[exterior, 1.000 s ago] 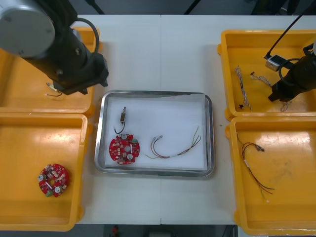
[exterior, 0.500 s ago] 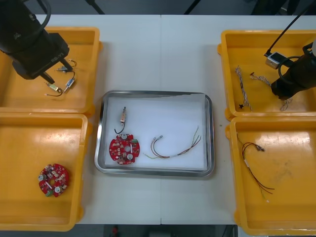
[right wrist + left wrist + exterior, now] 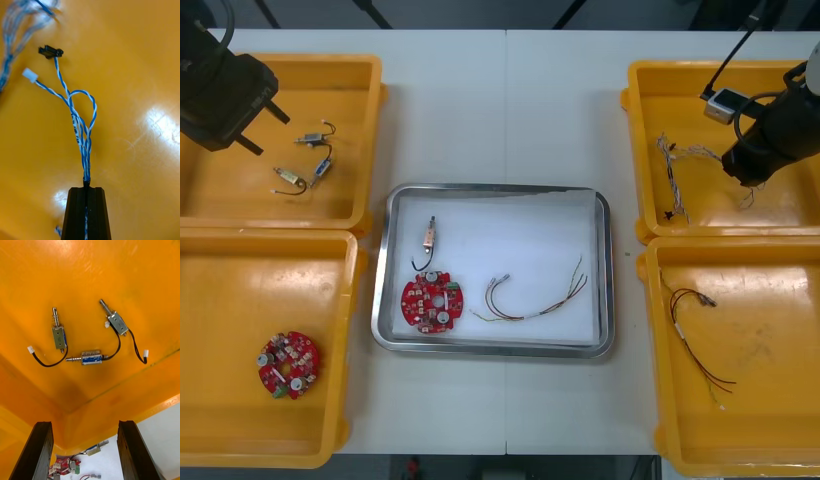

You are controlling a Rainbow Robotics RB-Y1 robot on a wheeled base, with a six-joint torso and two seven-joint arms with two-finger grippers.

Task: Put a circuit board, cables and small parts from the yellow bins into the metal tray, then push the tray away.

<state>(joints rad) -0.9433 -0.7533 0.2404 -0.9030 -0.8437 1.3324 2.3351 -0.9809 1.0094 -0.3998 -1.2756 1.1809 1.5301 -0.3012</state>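
**Gripping a twisted blue and white cable [image 3: 86, 161] with the right gripper [image 3: 86, 193]**

I have the right fingers pinched tight on the cable. Its loop and two connectors reach out beyond the fingertips, over the floor of the far right yellow bin [image 3: 680, 85], toward its left edge. My left gripper [image 3: 84, 424] stands wide open, holding nothing, at the left edge of the far left yellow bin [image 3: 280, 90]. Three small metal parts [image 3: 91, 358] lie on that bin's floor. The metal tray [image 3: 500, 187] carries a circuit board [image 3: 431, 301] near its near left corner, one small metal part [image 3: 429, 234] by its left edge and a red and yellow cable [image 3: 532, 300] mid-tray.
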